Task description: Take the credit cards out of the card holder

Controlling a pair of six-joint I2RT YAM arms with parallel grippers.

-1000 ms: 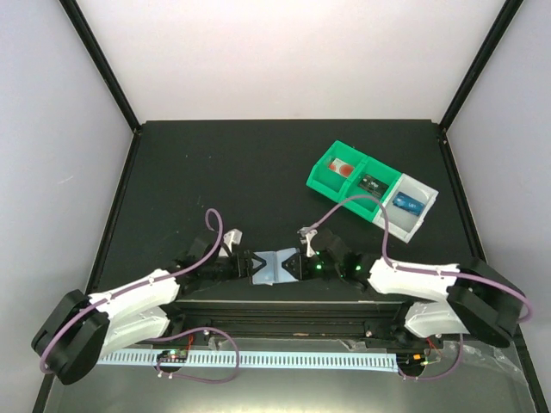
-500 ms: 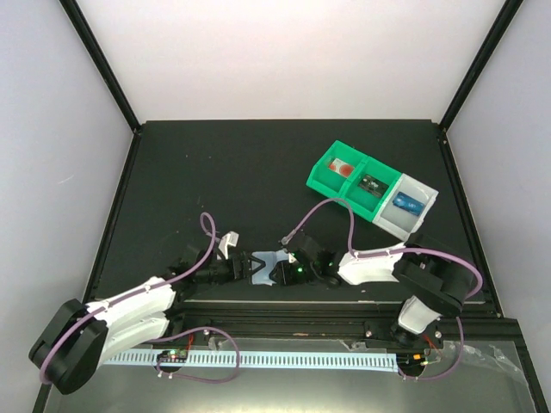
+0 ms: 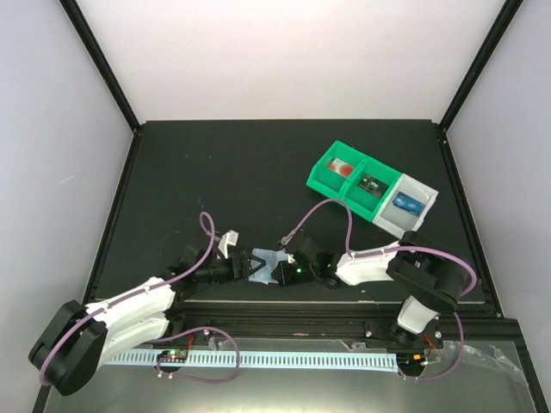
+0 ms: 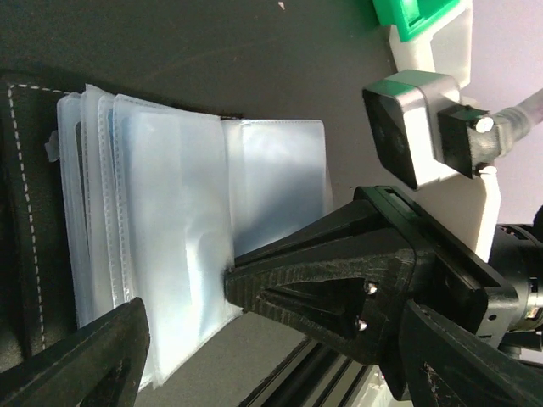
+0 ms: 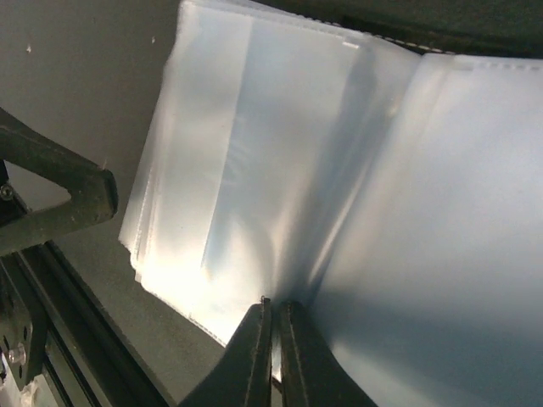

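the card holder (image 3: 265, 261) lies spread open on the black table (image 3: 215, 189), close to the near edge and between the two grippers; in the left wrist view it shows a dark stitched cover (image 4: 25, 212) beneath a fanned stack of pale translucent sleeves (image 4: 170, 220); whether any sleeve has a card in it cannot be told; the right gripper (image 5: 271, 312) comes in from the right with its fingers (image 5: 252, 352) pressed together to a thin slit, pinching the near edge of one sleeve close to the fold; the same pinch shows from the left wrist, where the black finger tips meet the sleeve's edge; the left gripper (image 3: 247, 265) reaches in from the left, its claw spread wide, one finger (image 4: 89, 360) over the cover side and the other at the opposite lower corner of its own view, with the holder between and beyond them; whether either touches the holder cannot be told; well apart, toward the far right of the table, stands a green-and-grey compartment tray (image 3: 320, 177); a red-and-white item (image 3: 344, 168) lies in its left green compartment, a dark green item (image 3: 372, 182) in the middle one, and a blue credit card (image 3: 408, 204) in the grey end compartment
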